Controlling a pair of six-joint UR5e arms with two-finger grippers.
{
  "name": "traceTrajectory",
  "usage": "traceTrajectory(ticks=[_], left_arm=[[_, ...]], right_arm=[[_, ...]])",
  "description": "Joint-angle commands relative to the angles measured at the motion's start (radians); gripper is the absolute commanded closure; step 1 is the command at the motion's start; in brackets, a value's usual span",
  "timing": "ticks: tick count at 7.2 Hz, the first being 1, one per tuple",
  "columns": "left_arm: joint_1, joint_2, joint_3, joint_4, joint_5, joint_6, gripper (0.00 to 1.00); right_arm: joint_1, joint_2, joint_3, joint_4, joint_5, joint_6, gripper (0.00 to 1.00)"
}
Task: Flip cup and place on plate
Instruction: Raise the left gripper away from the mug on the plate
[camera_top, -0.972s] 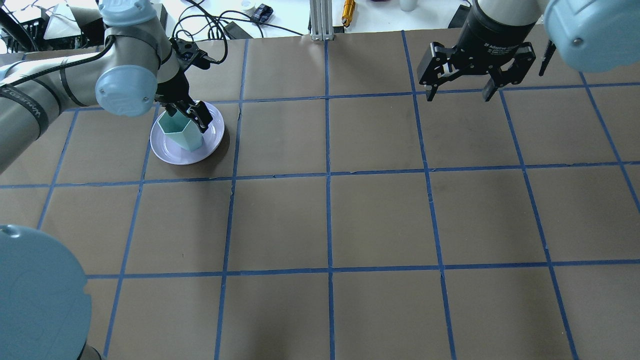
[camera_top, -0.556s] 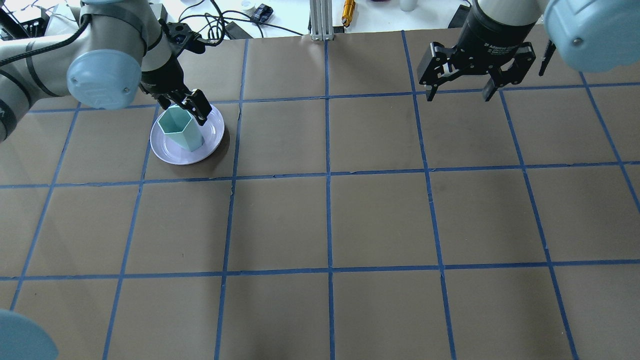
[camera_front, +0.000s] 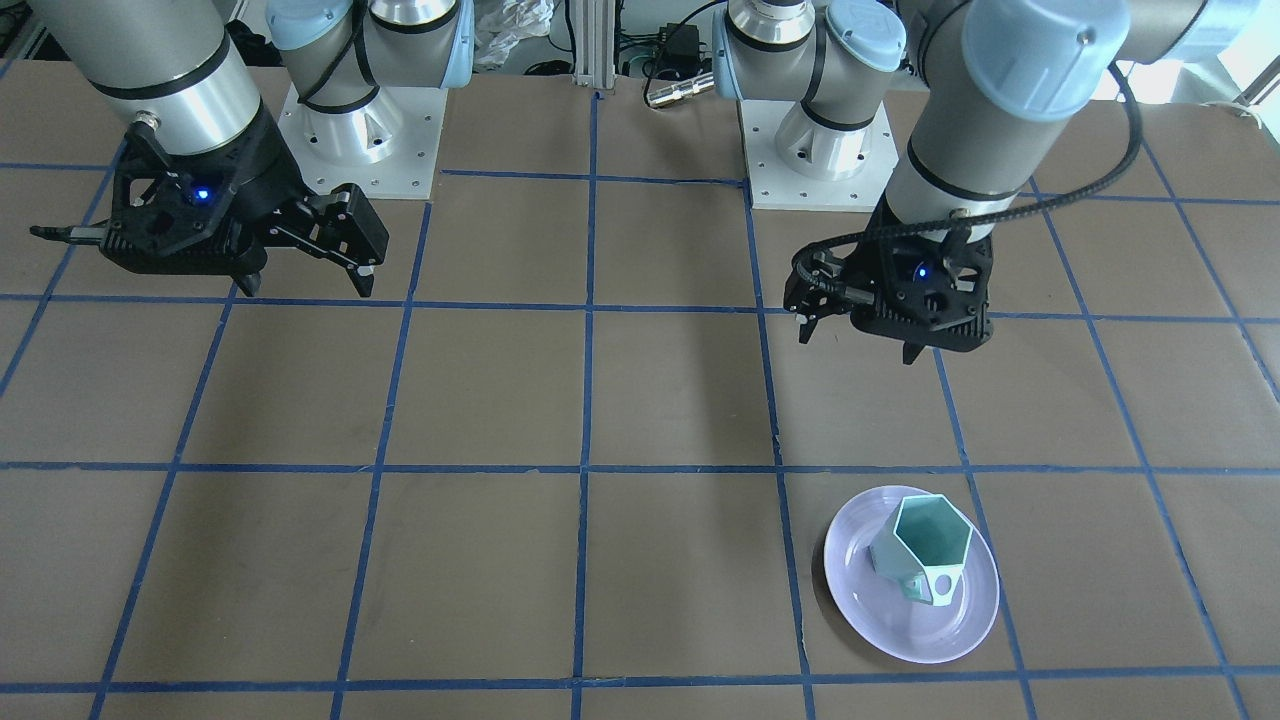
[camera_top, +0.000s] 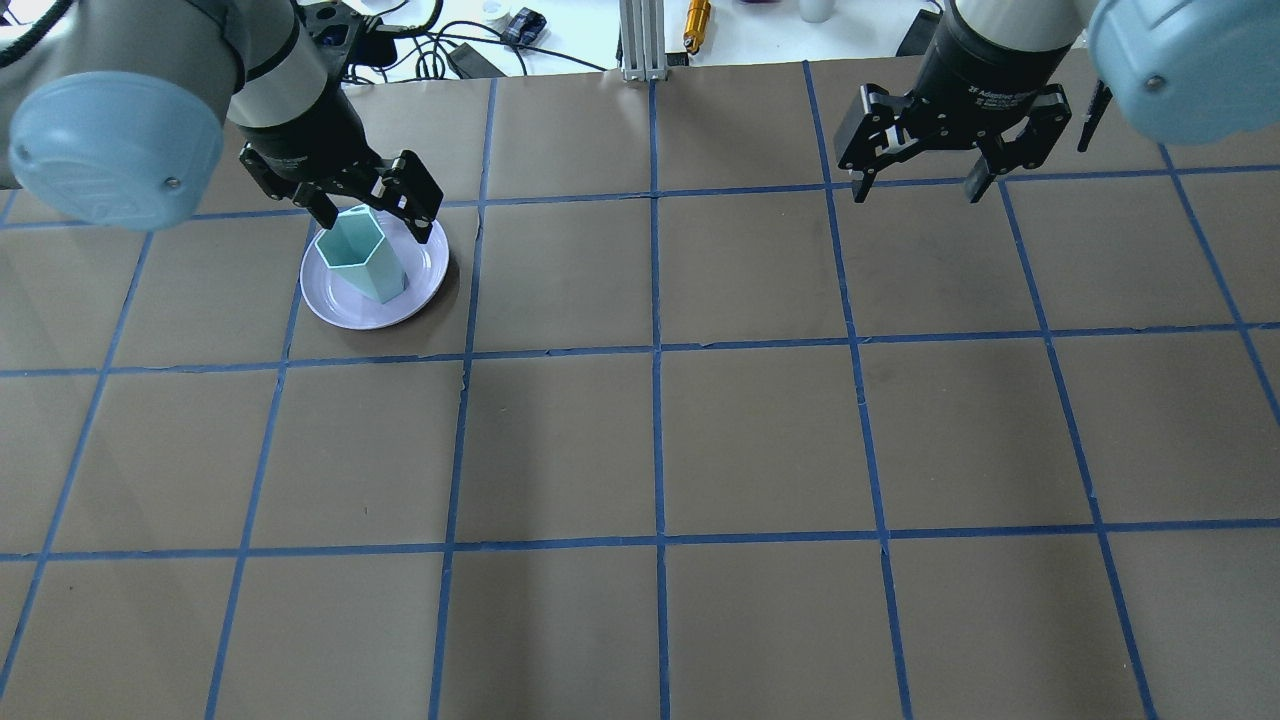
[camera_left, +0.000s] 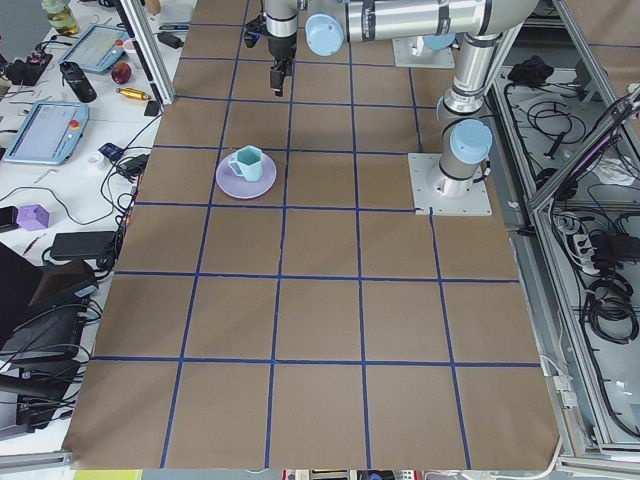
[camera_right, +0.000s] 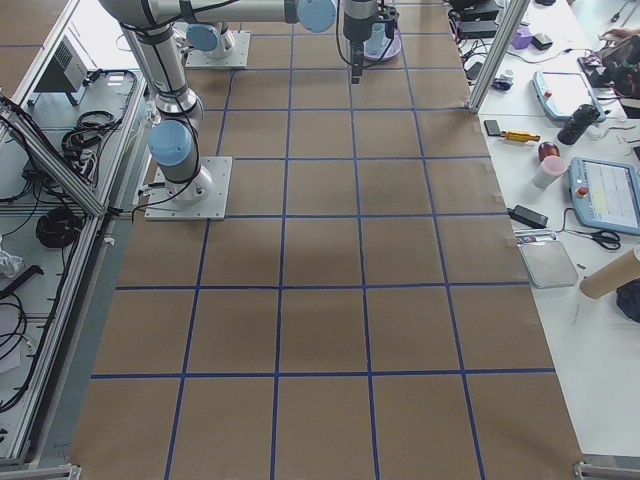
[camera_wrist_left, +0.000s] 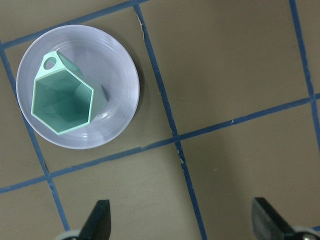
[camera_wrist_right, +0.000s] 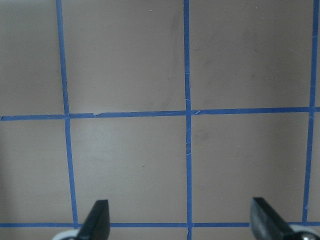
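The mint-green hexagonal cup (camera_top: 362, 252) stands upright, mouth up, on the lavender plate (camera_top: 420, 275) at the far left of the table. In the front-facing view the cup (camera_front: 925, 545) has its handle towards the camera and rests on the plate (camera_front: 880, 610). My left gripper (camera_top: 375, 215) is open and empty, raised above the table beside the plate and clear of the cup. The left wrist view looks down on the cup (camera_wrist_left: 62, 100) and the plate (camera_wrist_left: 117, 75). My right gripper (camera_top: 918, 185) is open and empty, held high at the far right.
Brown table cover with a blue tape grid. An aluminium post (camera_top: 640, 40), cables and small devices lie beyond the far edge. The two arm bases (camera_front: 355, 130) stand at the robot's side of the table.
My left gripper has lifted up and drawn back from the cup, which stays upright on the plate. The right arm has not moved.
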Motion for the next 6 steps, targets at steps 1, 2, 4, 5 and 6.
traceTrajectory(ticks=[1,2,4,5,6], left_arm=[[-0.001,0.091,-0.019,-0.085,-0.011,-0.091,0.0],[-0.001,0.121,-0.034,-0.09,-0.008,-0.093,0.0],[0.003,0.155,-0.025,-0.182,0.004,-0.14,0.0],[0.003,0.149,-0.018,-0.194,0.004,-0.143,0.0],[0.003,0.146,0.005,-0.257,0.004,-0.156,0.0]], right_arm=[[0.0,0.0,0.0,0.0,0.0,0.0,0.0],[0.0,0.0,0.0,0.0,0.0,0.0,0.0],[0.0,0.0,0.0,0.0,0.0,0.0,0.0],[0.0,0.0,0.0,0.0,0.0,0.0,0.0],[0.0,0.0,0.0,0.0,0.0,0.0,0.0]])
